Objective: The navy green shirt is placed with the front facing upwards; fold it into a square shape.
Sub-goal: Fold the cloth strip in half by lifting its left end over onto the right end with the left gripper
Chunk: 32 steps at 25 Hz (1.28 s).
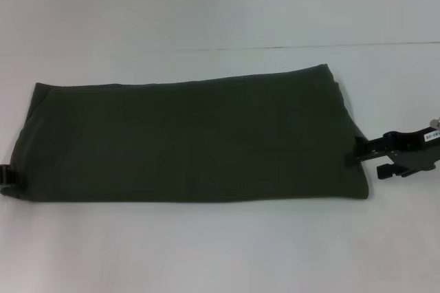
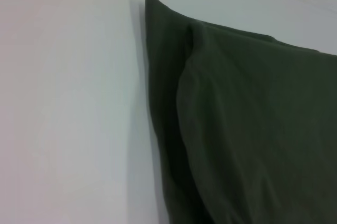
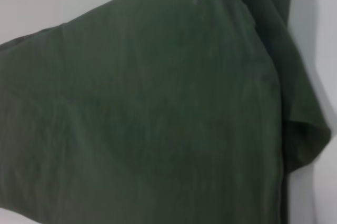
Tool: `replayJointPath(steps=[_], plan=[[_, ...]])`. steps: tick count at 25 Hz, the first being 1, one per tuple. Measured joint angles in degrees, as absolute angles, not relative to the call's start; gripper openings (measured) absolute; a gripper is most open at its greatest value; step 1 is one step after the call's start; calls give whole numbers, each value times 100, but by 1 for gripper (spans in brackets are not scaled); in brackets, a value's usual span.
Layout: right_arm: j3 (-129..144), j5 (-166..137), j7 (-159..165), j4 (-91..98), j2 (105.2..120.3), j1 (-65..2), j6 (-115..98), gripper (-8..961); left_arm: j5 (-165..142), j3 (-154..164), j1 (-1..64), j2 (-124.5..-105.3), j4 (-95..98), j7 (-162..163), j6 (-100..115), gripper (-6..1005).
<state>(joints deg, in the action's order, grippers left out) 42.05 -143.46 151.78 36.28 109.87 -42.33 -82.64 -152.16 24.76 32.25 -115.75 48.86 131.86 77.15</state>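
The navy green shirt (image 1: 199, 142) lies on the white table as a long flat band running left to right, plain side up, with no lettering or collar showing. My left gripper (image 1: 7, 177) is at the shirt's left end near its front corner, mostly cut off by the picture's edge. My right gripper (image 1: 356, 152) is against the right end, about halfway along that edge. The left wrist view shows a layered corner of the shirt (image 2: 253, 129) slightly raised off the table. The right wrist view is filled by the shirt (image 3: 147, 113), with stacked layers along one edge.
The white table (image 1: 220, 252) extends in front of, behind and to both sides of the shirt. A thin seam line (image 1: 309, 47) crosses the table behind the shirt. The right arm's black wrist (image 1: 412, 148) reaches in from the right edge.
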Motion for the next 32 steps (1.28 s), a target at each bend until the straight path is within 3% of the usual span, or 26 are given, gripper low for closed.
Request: replayJointPath(steps=[13, 32], plan=[[4451, -14357, 15139, 3282, 11180, -4276, -7855, 846, -15217, 2470, 3225, -11575, 4886, 13174, 7690, 27], [4587, -14374, 15149, 3294, 11271, -4340, -7812, 800, -15190, 2460, 3226, -11573, 4887, 13191, 7689, 27]])
